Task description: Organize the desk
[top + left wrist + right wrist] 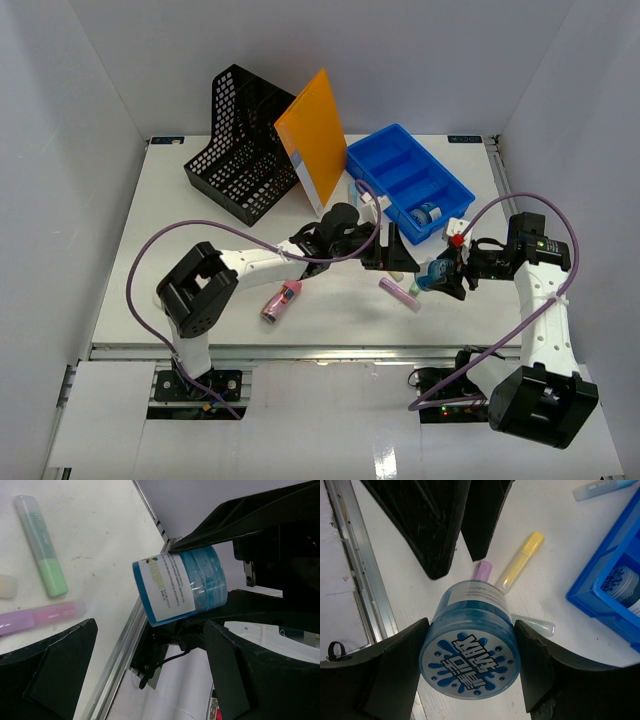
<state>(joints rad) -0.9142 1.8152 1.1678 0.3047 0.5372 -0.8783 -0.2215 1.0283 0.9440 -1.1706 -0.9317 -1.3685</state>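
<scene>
The white desk (180, 215) has an aluminium rail (300, 350) along its near edge. My right gripper (447, 276) is shut on a round blue jar (470, 650) with a white label and holds it above the desk near the front right. The jar also shows in the left wrist view (182, 585), clamped between the right fingers. My left gripper (395, 255) is open and empty, just left of the jar; its fingers (55, 670) stand wide apart. A blue compartment tray (410, 185) sits behind, with another small jar (620, 580) in it.
A black mesh file holder (240, 145) and an orange folder (315, 135) stand at the back. Highlighters lie on the desk: pink (282, 300), purple (400, 293), green (42, 545), yellow (522, 560). White walls enclose three sides.
</scene>
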